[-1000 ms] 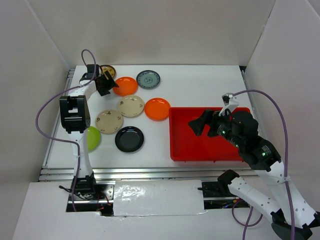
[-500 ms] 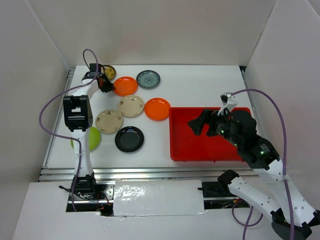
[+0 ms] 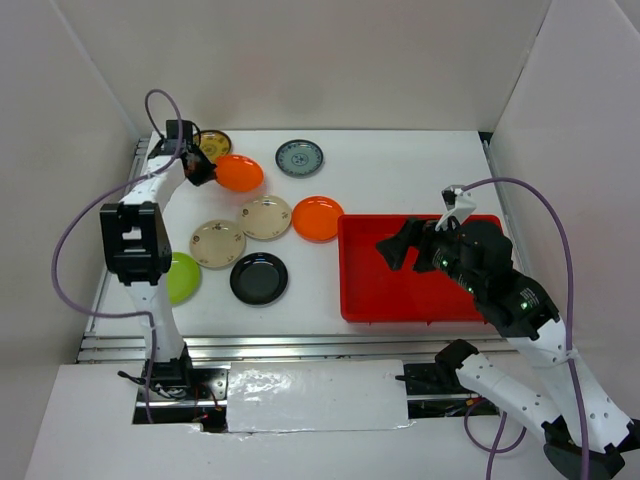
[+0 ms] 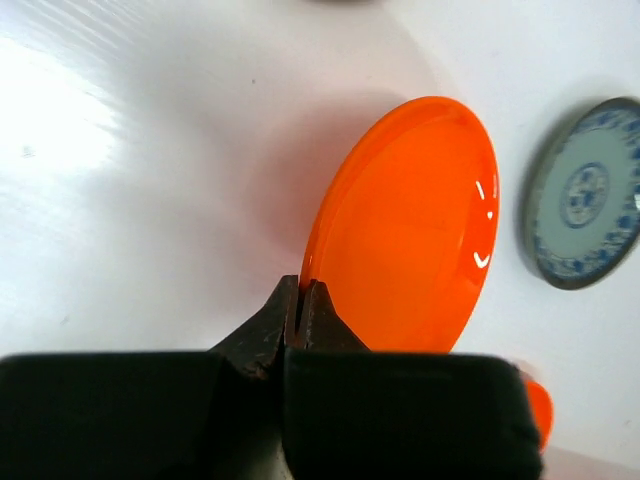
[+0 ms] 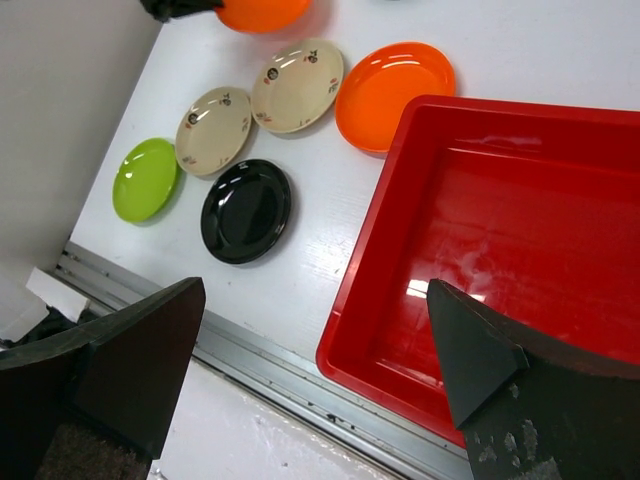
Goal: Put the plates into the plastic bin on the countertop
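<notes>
My left gripper [image 3: 197, 170] [image 4: 302, 300] is shut on the rim of an orange plate [image 3: 238, 172] [image 4: 410, 220], which hangs tilted just above the countertop [image 3: 400, 170] at the back left. Flat on the countertop lie a yellow-brown plate [image 3: 214, 143], a grey-blue plate [image 3: 298, 157] [image 4: 585, 195], a second orange plate [image 3: 316, 217] [image 5: 392, 90], two beige plates [image 3: 265, 216] [image 3: 218, 243], a black plate [image 3: 259, 278] [image 5: 246, 210] and a lime green plate [image 3: 182, 277]. No plate lies in the red plastic bin [image 3: 370, 290] [image 5: 520, 230]. Over its left part hovers my right gripper [image 3: 420, 240] [image 5: 315, 300], open with nothing between its fingers.
White walls enclose the countertop on the left, back and right. A metal rail [image 3: 250, 343] [image 5: 250, 350] runs along the near edge. The left arm's purple cable [image 3: 75, 240] loops beside the left wall.
My left gripper has shut on the orange plate's rim and raised it, tilted, off the countertop. The left arm has swung slightly left. The right arm has not moved.
</notes>
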Action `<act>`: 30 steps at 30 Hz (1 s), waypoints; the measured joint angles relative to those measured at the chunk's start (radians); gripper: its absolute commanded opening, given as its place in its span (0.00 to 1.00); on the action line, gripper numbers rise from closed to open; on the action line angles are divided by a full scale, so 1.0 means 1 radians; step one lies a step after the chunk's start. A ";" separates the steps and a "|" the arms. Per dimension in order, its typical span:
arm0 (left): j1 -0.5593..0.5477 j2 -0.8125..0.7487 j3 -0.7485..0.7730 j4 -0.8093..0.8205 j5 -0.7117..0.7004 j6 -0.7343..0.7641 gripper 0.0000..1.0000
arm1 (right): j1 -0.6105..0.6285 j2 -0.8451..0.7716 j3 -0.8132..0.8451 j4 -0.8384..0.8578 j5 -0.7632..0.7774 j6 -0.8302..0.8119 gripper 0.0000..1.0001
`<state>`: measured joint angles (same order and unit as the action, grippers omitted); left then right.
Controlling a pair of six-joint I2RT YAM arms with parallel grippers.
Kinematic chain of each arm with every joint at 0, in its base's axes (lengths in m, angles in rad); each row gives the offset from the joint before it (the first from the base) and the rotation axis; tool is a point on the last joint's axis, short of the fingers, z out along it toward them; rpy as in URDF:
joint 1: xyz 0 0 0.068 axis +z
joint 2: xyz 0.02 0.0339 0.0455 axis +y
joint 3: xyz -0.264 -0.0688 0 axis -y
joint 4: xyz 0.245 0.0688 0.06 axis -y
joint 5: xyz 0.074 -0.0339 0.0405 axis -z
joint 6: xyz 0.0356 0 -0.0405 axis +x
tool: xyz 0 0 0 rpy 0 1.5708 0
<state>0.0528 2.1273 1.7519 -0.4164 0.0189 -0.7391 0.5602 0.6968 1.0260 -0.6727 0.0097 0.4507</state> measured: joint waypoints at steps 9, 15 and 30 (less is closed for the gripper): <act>-0.114 -0.366 -0.063 0.025 -0.092 0.011 0.00 | -0.006 -0.016 -0.017 0.006 0.047 0.020 1.00; -0.349 -0.456 -0.099 0.051 -0.010 0.024 0.00 | -0.037 -0.086 -0.016 0.006 0.158 0.112 1.00; -0.837 -0.020 0.046 0.032 0.111 0.019 0.00 | -0.070 -0.267 0.045 -0.009 0.362 0.266 1.00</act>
<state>-0.7837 2.1075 1.7981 -0.3847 0.1303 -0.7197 0.4900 0.4294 1.0710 -0.6819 0.3717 0.7170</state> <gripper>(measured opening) 0.042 0.998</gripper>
